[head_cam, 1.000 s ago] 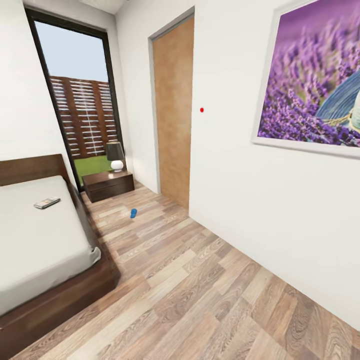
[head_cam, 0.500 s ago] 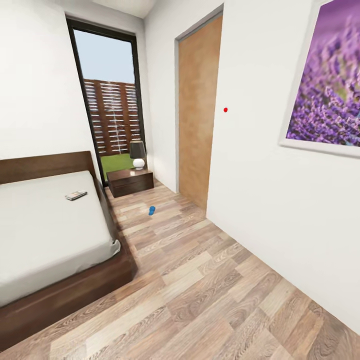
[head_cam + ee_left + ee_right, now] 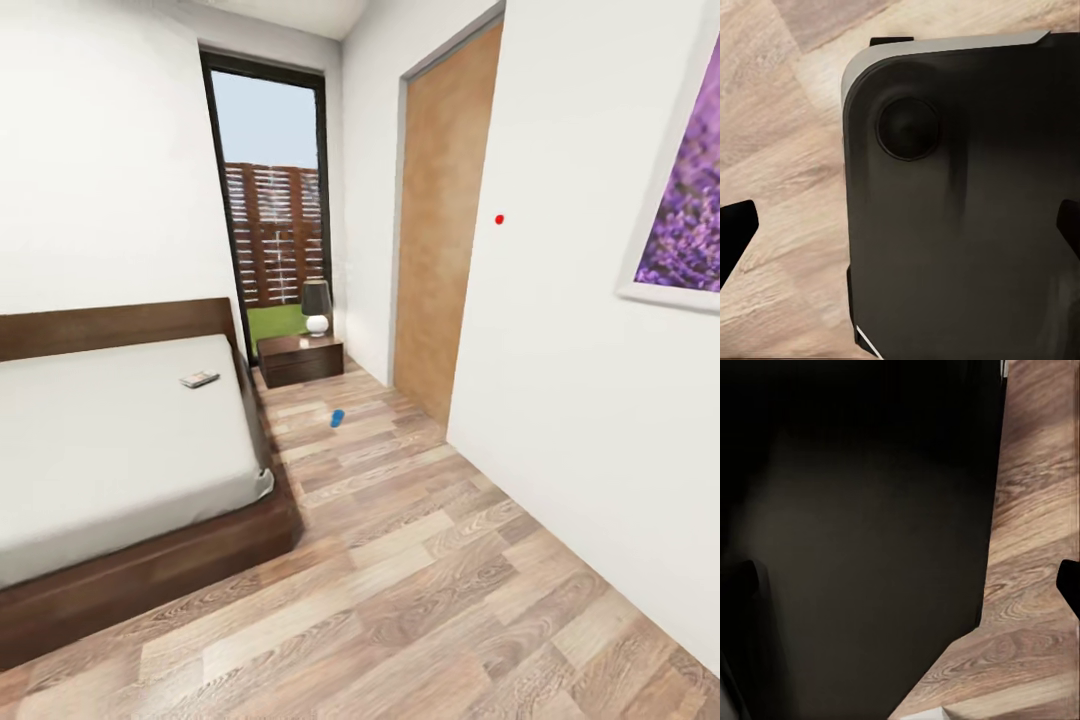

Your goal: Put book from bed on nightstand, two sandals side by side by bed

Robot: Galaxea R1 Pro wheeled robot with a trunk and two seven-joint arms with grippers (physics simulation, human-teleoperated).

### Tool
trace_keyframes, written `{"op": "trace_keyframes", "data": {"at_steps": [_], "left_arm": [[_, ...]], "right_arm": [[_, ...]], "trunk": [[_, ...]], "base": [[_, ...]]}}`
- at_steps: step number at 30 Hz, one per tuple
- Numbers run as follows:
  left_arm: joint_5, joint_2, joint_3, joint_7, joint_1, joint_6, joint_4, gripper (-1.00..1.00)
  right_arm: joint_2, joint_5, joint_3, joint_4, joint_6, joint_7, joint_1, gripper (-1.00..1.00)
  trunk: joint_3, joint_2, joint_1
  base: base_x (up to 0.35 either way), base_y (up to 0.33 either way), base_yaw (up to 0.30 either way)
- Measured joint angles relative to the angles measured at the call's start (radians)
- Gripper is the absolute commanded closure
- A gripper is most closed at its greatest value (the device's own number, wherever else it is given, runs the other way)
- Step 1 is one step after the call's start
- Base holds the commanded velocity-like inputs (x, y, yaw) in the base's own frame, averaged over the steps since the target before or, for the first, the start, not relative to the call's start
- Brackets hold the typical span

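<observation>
The bed (image 3: pixel 120 440) with its pale grey mattress and brown headboard stands at the left in the head view. The book (image 3: pixel 199 379) lies flat on the mattress near the headboard, by the bed's right edge. A dark brown nightstand (image 3: pixel 300 360) stands beyond the bed beside the window. One blue sandal (image 3: pixel 337 418) lies on the wooden floor between bed and door; the other sandal is out of view. My left gripper (image 3: pixel 900 236) hangs open over my dark base and the floor. My right gripper (image 3: pixel 907 585) is open too, holding nothing.
A lamp (image 3: pixel 317 306) with a dark shade stands on the nightstand. A tall window (image 3: pixel 275 210) is in the far wall. A wooden door (image 3: pixel 435 230) and a purple picture (image 3: pixel 685 200) are on the right wall. Wood floor runs between the bed and that wall.
The whole head view has shifted: bed, nightstand, sandal and door now sit further right in the picture, so the camera has turned left. Nothing in the room has moved.
</observation>
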State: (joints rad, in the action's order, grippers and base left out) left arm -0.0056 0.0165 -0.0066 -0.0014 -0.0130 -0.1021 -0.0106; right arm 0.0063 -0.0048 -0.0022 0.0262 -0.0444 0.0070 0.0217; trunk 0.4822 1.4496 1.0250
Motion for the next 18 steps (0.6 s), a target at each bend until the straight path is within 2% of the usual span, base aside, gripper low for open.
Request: {"op": "trace_keyframes", "data": {"at_steps": [8, 18], "left_arm": [[0.000, -0.001, 0.001, 0.000, 0.000, 0.000, 0.000, -1.00], [0.000, -0.001, 0.001, 0.000, 0.000, 0.000, 0.000, -1.00]], "right_arm": [[-0.001, 0.000, -0.002, -0.002, 0.000, 0.000, 0.000, -1.00], [-0.003, 0.000, -0.001, -0.048, -0.003, 0.000, -0.001, -1.00]], "trunk": [[0.000, 0.000, 0.000], [0.000, 0.000, 0.000]], "base": [[0.001, -0.203, 0.254], [0.079, -0.233, 0.086]]}}
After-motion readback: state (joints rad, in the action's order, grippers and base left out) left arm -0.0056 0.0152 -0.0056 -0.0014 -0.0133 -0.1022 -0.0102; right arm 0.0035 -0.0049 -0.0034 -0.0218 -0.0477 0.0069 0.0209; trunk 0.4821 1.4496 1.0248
